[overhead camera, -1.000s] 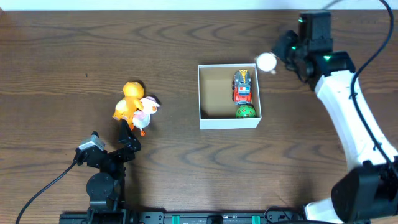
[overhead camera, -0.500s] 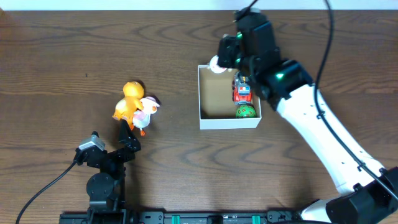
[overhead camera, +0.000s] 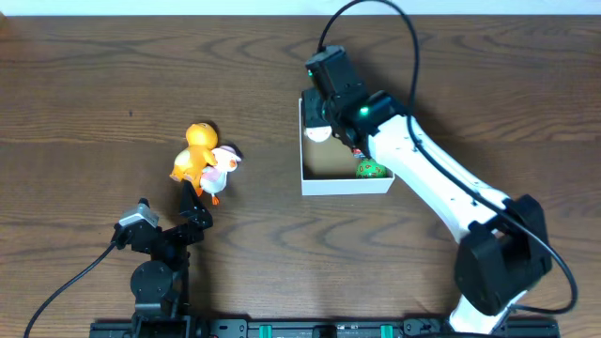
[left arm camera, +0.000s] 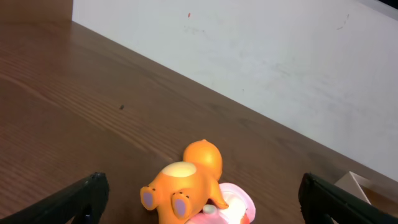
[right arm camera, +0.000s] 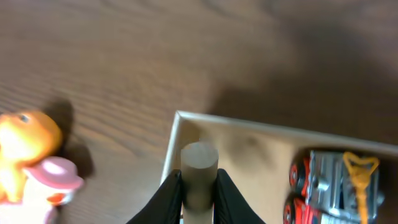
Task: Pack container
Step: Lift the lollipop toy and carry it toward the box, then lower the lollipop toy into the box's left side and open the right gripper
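Container [overhead camera: 346,186] is lying on the dark wooden table [overhead camera: 94,94], right of centre in the overhead view, its tan floor facing up. Inside it, a green ball [overhead camera: 372,169] is resting in the near right corner. A red-and-grey toy truck [right arm camera: 336,180] is lying just beyond it along the right wall, mostly under my arm from above. My right gripper [right arm camera: 198,186] is hanging over the box's far left corner, its fingers [right arm camera: 169,196] pinching a pale cylinder [right arm camera: 199,163] upright just inside the wall. I cannot tell whether the cylinder is touching the floor. Well to the left, an orange toy [overhead camera: 198,150] and a pink-and-white toy [overhead camera: 222,170] are lying pressed together on the table. My left gripper [overhead camera: 169,211] is sitting near them, fingers [left arm camera: 84,196] spread wide and gripping nothing.
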Controlling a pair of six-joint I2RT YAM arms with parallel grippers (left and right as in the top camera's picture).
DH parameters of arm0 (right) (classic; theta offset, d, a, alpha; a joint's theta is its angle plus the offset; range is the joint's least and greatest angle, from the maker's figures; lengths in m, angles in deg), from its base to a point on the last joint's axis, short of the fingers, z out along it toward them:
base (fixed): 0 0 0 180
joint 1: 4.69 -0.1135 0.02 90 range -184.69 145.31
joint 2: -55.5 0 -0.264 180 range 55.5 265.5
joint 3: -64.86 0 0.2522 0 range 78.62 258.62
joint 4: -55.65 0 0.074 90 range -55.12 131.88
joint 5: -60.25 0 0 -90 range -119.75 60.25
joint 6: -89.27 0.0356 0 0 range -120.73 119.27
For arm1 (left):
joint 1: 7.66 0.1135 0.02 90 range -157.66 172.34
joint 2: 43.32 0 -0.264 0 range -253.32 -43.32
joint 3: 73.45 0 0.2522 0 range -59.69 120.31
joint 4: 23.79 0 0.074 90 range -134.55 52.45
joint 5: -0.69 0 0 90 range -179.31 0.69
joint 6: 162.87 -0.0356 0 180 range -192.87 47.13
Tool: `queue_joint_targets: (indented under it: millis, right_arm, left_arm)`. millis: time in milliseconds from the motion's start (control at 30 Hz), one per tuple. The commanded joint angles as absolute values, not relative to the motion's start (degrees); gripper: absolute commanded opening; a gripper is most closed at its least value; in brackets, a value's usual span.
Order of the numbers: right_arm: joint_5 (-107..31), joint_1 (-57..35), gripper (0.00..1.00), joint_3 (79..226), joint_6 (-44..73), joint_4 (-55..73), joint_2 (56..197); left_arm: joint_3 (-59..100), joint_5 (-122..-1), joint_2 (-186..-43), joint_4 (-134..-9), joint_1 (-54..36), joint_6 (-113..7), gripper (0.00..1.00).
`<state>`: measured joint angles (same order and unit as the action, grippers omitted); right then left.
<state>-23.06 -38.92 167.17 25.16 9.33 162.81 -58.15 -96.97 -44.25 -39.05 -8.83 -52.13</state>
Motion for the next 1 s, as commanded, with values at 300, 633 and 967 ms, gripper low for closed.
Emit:
queue_joint_targets:
  millis: [300,633,967]
  right_arm:
    - [-22.7,-39.6,0.1,167.7,26.5,0.4,164.4]
    - [-22.7,-41.0,0.13,167.7,20.0,-2.9,164.4]
    - [-22.7,-41.0,0.18,167.7,-9.5,-6.3,164.4]
  left_arm:
    - [-59.5,-97.4,-44.4,-41.0,-8.8,-52.9,0.98]
    - [-59.5,-97.5,-44.4,-41.0,-8.8,-52.9,0.98]
    - [-59.5,-97.5,-44.4,-41.0,-8.8,-52.9,0.98]
